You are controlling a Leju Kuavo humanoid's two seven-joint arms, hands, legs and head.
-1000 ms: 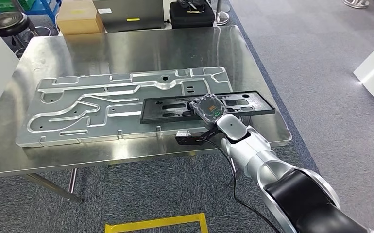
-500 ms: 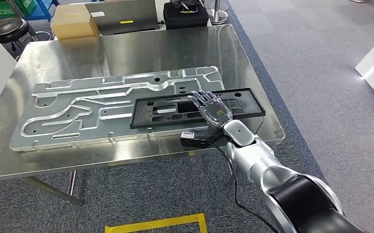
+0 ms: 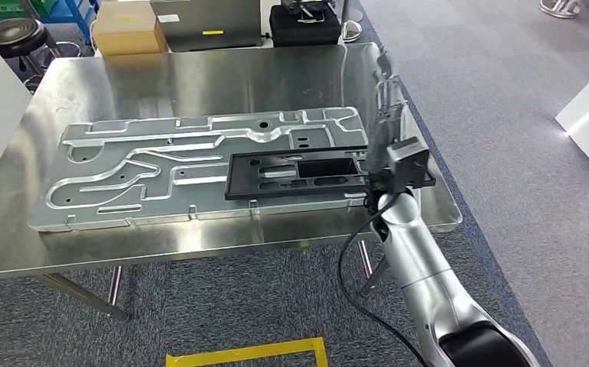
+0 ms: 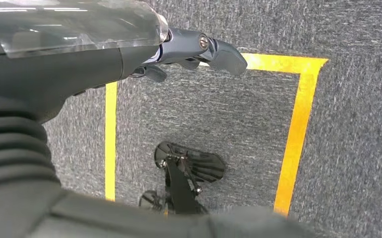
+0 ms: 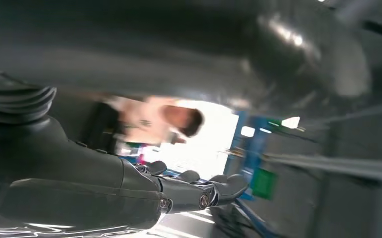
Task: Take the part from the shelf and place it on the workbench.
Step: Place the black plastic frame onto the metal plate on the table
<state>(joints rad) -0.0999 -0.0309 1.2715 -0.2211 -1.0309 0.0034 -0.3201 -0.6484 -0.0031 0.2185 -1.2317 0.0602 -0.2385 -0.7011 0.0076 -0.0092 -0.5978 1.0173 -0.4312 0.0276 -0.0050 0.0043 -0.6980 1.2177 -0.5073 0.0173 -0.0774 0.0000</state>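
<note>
Since lifting my right hand (image 3: 387, 99), fingers straight and empty, off the flat black slotted plastic part (image 3: 307, 173), I judge it placed on the steel workbench (image 3: 200, 76); left hand (image 4: 179, 49) hangs empty.

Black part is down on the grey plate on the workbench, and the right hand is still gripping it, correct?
Not quite. The black part lies on the grey plate on the workbench, but the head view shows the right hand raised above it, fingers straight, holding nothing.

Industrial workshop: stainless-steel worktop (image 3: 200, 76) bearing a machined aluminium plate (image 3: 161, 164), grey carpet with yellow floor tape (image 3: 245, 353), blue storage racks (image 3: 62, 9).
</note>
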